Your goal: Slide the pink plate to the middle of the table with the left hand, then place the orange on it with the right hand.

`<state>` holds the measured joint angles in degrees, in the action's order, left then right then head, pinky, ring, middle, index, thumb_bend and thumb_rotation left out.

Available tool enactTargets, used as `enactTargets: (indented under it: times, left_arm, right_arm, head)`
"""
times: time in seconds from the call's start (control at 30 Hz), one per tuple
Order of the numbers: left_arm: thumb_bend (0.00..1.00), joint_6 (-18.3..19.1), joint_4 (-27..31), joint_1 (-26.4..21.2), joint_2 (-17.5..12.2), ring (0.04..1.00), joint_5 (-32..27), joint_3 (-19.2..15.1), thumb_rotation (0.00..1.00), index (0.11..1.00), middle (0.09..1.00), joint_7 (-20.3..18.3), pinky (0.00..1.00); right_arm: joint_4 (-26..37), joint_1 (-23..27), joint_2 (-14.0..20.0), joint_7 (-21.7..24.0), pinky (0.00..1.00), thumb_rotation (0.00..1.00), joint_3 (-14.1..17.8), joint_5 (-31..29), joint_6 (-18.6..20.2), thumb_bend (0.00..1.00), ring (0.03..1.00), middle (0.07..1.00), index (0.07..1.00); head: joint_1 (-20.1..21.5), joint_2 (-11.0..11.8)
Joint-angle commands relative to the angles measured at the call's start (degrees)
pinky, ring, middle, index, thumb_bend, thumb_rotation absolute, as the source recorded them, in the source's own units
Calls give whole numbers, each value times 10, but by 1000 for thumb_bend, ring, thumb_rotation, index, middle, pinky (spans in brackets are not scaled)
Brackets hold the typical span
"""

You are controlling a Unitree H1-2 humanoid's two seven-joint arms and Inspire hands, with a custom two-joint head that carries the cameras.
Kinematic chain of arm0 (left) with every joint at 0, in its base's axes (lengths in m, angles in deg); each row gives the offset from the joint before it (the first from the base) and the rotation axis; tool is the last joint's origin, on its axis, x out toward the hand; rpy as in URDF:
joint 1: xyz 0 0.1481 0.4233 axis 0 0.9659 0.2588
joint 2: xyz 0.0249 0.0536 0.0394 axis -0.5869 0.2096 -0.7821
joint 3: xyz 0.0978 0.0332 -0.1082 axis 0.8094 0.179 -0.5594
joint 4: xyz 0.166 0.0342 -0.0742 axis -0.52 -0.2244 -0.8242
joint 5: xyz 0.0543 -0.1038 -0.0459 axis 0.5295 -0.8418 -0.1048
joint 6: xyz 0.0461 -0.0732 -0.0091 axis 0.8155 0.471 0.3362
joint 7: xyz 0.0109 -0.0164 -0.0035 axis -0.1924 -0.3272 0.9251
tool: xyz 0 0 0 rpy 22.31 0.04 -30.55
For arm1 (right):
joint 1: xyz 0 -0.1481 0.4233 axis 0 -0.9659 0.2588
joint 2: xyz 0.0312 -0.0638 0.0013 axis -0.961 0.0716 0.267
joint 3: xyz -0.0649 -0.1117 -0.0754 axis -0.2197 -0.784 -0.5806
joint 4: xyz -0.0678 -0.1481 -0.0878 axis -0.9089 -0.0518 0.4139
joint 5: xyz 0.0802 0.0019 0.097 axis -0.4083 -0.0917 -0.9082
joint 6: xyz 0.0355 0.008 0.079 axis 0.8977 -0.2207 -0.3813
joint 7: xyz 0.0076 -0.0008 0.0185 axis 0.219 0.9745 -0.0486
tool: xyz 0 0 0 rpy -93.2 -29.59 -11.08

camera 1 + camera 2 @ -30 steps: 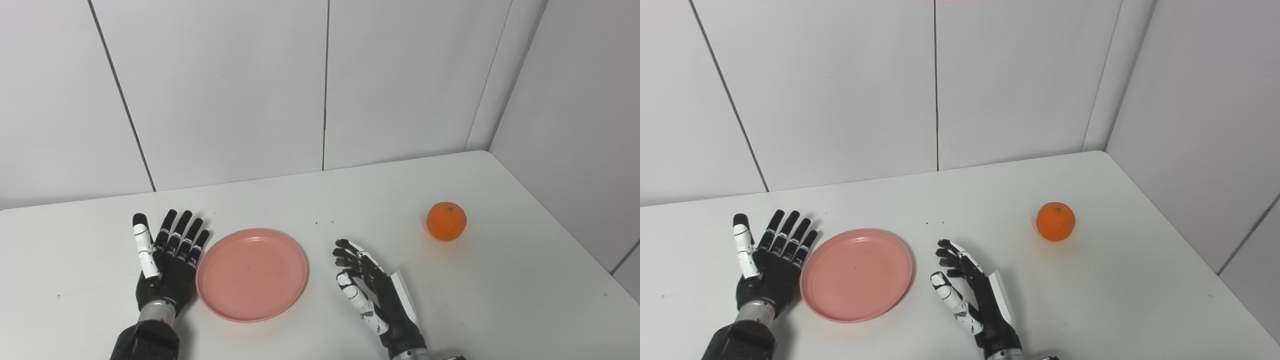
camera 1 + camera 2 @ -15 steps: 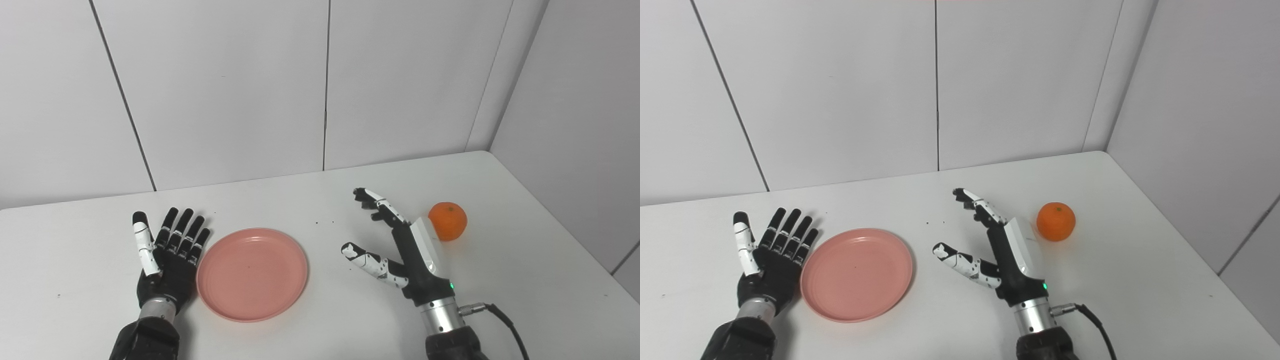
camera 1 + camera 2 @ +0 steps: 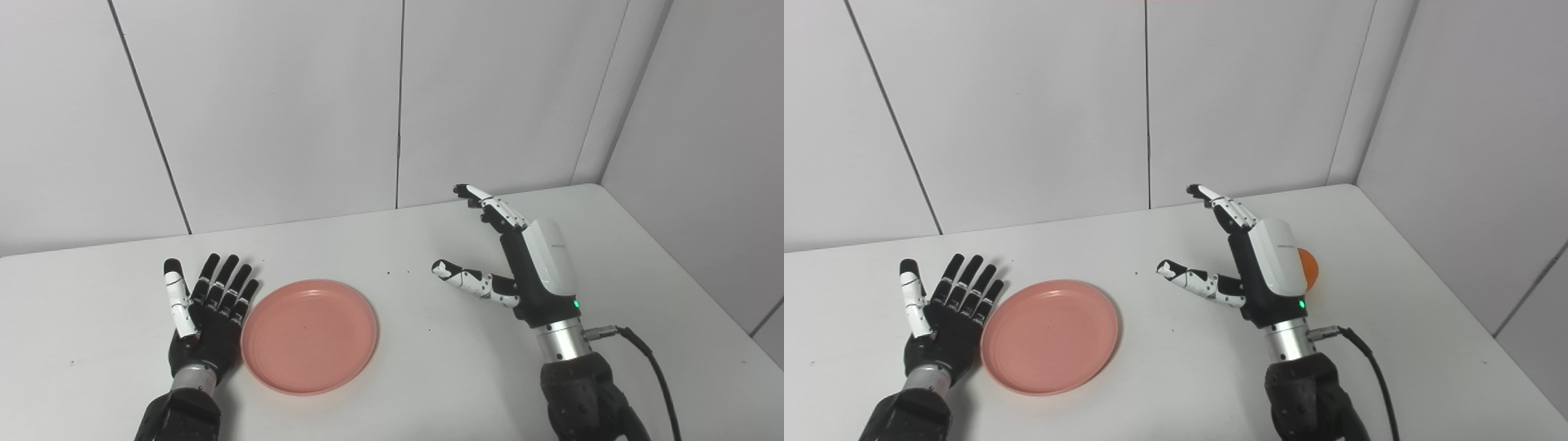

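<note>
- Left eye view: the left hand [image 3: 208,318] lies flat on the white table [image 3: 643,343], palm up, fingers spread and holding nothing, just left of the pink plate [image 3: 309,335]. The right hand [image 3: 520,269] is raised on the right, fingers and thumb apart, empty. It hides the orange here.
- Right eye view: a sliver of the orange [image 3: 1309,269] shows behind the right hand's white back, on the table, well right of the plate.
</note>
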<state>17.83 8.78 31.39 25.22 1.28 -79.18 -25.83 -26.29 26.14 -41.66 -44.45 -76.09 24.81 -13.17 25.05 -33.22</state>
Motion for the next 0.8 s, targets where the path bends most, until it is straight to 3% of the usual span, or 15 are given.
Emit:
enactTargets:
  times: [0.0,0.1,0.2,0.33,0.53,0.77]
  left_arm:
    - [646,32,-28,21,-1,862,16,3,822,888,868,22,913]
    - [644,32,-29,20,-1,863,16,3,818,891,872,22,913]
    - [648,30,-30,19,-3,855,20,6,819,888,864,23,905]
    - [649,30,-29,21,-4,860,21,10,829,893,868,21,910]
    - [649,31,-26,22,-2,859,19,9,821,887,867,24,905]
    - [650,29,-28,24,-2,856,22,11,817,889,861,23,904]
  right_arm:
    - [18,22,15,-12,661,903,11,6,4,804,750,792,797]
    - [9,29,38,-22,651,919,16,61,7,800,742,790,796]
    - [-5,35,53,-30,814,985,18,118,26,809,765,772,773]
    - [-28,46,73,-22,827,986,17,170,55,802,760,770,752]
    - [-54,60,95,7,793,963,17,173,80,812,767,768,751]
    - [-108,74,122,2,773,940,14,159,80,820,749,747,738]
  head:
    - [0,0]
    - [-1,0]
    - [-1,0]
    - [-2,-1]
    - [-2,-2]
    - [-3,0]
